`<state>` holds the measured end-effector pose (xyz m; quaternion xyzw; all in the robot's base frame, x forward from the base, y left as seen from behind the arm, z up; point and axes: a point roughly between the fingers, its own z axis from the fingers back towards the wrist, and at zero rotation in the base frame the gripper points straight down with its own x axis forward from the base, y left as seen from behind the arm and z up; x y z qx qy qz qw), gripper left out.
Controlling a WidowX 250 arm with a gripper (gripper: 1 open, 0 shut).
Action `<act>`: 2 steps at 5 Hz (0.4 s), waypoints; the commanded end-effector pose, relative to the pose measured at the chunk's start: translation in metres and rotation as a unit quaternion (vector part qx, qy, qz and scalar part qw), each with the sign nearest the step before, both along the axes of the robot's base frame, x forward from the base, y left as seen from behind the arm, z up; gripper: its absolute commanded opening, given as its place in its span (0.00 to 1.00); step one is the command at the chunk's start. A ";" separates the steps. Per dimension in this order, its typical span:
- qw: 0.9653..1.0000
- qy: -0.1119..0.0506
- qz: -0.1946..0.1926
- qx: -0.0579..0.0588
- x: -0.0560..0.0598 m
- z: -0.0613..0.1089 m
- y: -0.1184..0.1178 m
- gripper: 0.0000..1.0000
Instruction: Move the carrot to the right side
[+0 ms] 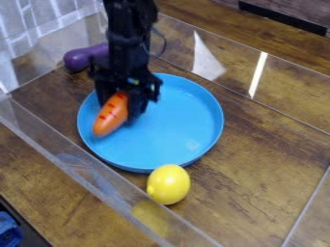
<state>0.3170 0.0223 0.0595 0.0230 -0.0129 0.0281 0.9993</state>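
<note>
- Carrot [111, 114] position: you find it on the left portion of the blue plate [180, 130], orange body pointing toward the plate's lower-left rim, upper end under the gripper.
- Carrot attitude: it lies tilted, its lower tip close to the plate's left edge. Its leafy top is hidden behind the fingers.
- Gripper [125, 92] pose: you see it pointing straight down over the carrot's upper end, with the black arm [129, 29] rising almost vertically above it toward the top of the view.
- Finger placement: one dark finger stands on the left of the carrot's upper end and one on the right, so the pincer straddles the carrot.
- Pincer state: the fingers sit close against the carrot's sides, yet you cannot tell from this view whether they are clenched on it or merely beside it. Treat the grip as unconfirmed.
- Contact with the plate: the fingertips reach down to about the plate surface; whether they touch it cannot be read.
- Surrounding items: a yellow lemon [168, 183] rests on the wooden table [271, 193] just beyond the plate's near rim, apart from the carrot. A purple eggplant [83, 58] lies behind the plate's left side, partly hidden by the arm.
- Enclosure: clear walls [77, 169] border the work area at the left and near sides.
</note>
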 end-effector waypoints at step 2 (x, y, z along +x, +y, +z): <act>0.996 -0.077 -0.050 0.012 0.015 0.097 -0.038 0.00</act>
